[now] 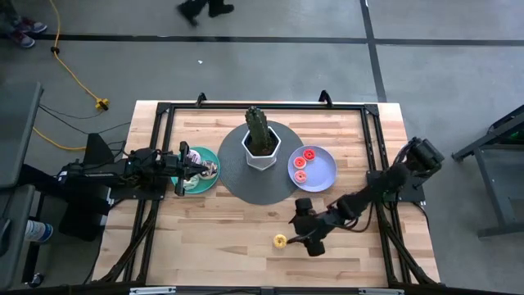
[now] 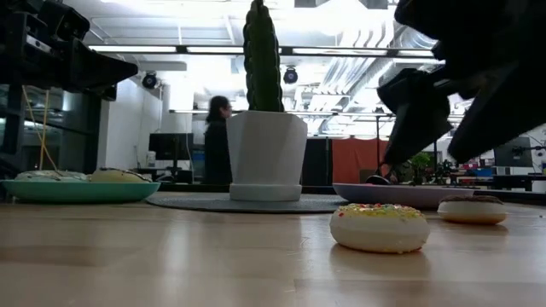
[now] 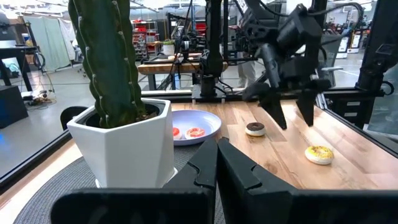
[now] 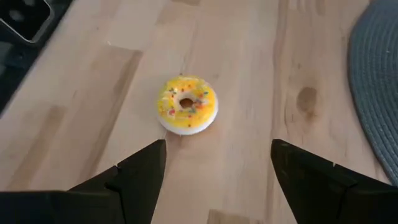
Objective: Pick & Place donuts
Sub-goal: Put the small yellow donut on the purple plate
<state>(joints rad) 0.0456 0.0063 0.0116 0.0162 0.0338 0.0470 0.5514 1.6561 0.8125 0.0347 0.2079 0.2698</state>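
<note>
A yellow-iced donut (image 1: 280, 240) lies flat on the wood near the table's near edge, also seen in the right wrist view (image 4: 186, 104). My right gripper (image 4: 217, 165) is open just to the donut's right, raised above the table, fingers pointing down toward it. A brown donut (image 3: 255, 129) lies beyond it in the left wrist view. Three red donuts (image 1: 304, 159) rest on the lavender plate (image 1: 326, 174). Iced donuts (image 1: 203, 164) sit on the teal plate (image 1: 214, 182). My left gripper (image 1: 193, 168) hangs shut over that plate, touching nothing.
A tall cactus in a white pot (image 1: 260, 147) stands on a round grey mat (image 1: 246, 184) at the table's middle, between the two plates. Black rails (image 1: 262, 105) frame the table edges. Bare wood lies around the yellow donut. A person walks beyond the far edge.
</note>
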